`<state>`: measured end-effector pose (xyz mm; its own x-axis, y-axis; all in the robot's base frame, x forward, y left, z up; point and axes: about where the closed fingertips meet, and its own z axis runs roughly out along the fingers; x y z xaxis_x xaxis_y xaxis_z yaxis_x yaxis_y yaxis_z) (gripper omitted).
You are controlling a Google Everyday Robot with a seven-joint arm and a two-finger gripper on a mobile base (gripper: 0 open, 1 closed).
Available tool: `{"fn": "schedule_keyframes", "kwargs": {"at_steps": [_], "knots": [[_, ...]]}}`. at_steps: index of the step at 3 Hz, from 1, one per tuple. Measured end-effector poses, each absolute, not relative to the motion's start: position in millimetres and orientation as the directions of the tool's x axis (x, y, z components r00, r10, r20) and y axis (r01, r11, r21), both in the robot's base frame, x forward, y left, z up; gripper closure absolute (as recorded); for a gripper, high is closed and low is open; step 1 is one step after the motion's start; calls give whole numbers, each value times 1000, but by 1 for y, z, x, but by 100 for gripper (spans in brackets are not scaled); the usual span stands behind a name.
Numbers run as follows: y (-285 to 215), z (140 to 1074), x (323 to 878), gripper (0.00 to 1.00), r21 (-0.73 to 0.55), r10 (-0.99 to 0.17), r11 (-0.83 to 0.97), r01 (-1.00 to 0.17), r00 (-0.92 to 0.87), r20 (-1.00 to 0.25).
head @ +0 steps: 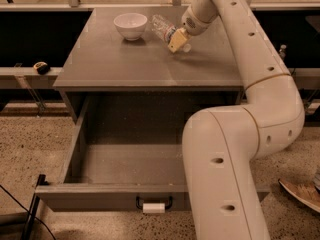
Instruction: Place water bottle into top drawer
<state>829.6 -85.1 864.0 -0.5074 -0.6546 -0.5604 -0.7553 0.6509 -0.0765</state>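
Note:
The water bottle [162,28], clear crinkled plastic, is tilted over the back of the grey cabinet top, just right of the white bowl [130,25]. My gripper [178,39] reaches down from the top right and is shut around the bottle's neck end; one yellowish finger [176,40] shows in front of it. The bottle sits slightly above the surface, with a shadow under it. The top drawer [100,196] stands pulled out wide below the cabinet top; its inside shows nothing in it. Its black handle with white tape [153,206] is on the front.
My white arm [225,174] covers the right part of the drawer. The cabinet top [125,64] carries the bowl. A small dark object [41,67] lies on the ledge at left. A shoe [301,194] is on the speckled floor at right.

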Motion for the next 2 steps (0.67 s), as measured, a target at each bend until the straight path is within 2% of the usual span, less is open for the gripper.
{"fn": "schedule_keyframes", "kwargs": {"at_steps": [1,2], "knots": [[-111,906,785,100,-72,-688,526,-848,-374,-622],[-118,936,729,100,-121,-790,340,-932,-214,-574]]}}
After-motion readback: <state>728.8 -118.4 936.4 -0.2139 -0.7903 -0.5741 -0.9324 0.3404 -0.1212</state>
